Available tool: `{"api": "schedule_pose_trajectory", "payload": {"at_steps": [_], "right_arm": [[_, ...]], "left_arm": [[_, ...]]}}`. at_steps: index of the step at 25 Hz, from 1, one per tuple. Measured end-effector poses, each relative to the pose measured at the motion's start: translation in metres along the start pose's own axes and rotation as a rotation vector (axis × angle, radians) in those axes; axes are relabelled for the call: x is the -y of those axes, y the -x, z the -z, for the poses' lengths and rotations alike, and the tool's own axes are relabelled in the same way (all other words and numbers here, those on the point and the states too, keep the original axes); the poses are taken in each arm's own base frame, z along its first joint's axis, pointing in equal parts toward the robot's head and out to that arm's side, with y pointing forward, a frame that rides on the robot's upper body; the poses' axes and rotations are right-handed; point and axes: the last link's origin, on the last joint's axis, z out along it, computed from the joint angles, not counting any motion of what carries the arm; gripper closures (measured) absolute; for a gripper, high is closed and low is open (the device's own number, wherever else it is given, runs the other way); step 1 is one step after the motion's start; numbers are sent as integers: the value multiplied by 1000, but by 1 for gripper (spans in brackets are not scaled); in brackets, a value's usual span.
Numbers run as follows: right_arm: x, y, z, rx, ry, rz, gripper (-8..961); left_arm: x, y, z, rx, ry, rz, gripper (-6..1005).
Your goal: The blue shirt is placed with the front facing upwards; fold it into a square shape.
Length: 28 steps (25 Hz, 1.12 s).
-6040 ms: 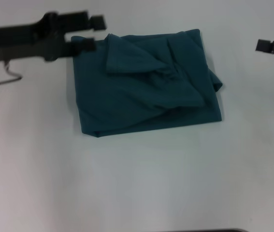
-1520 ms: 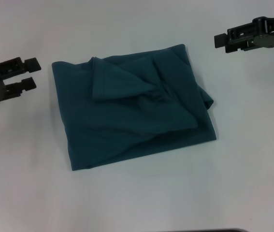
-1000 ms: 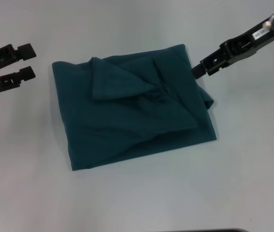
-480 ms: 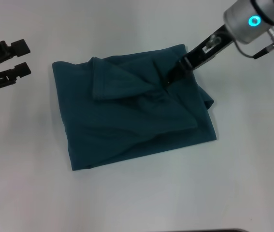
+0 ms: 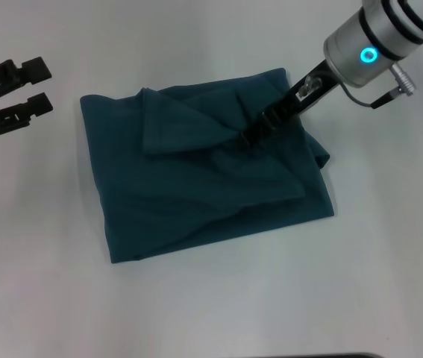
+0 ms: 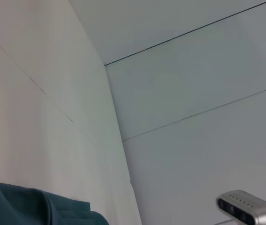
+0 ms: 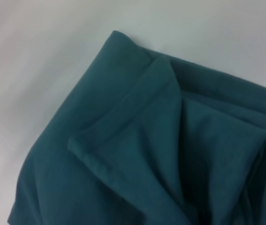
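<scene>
We are reaching our right gripper (image 5: pixel 248 139) down onto the bunched flap at the middle of the blue shirt (image 5: pixel 196 194), which is lying roughly folded on the white table (image 5: pixel 211 298); we cannot tell whether its fingers are pinching cloth. Our left gripper (image 5: pixel 36 86) is hovering released, well apart to the shirt's left. The cotton looks light, limp and prone to sagging, so we are judging a hemmed edge or corner the best place to pinch.

Silver wrist (image 5: pixel 368 45), cyan ring light (image 5: pixel 367 54)
</scene>
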Motion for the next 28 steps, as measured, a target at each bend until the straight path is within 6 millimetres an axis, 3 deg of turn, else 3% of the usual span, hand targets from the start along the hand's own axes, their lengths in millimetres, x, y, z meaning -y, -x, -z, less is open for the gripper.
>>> {"api": "schedule_pose_trajectory", "payload": {"at_steps": [14,28], "right_arm": [[-4,5,-20,18,-27,23,359],[-7,5,-28,0,-32,33,360]], "left_arm": [[0,0,-2,-5,4,3,113],[1,1,-5,-13,7,9,112]]}}
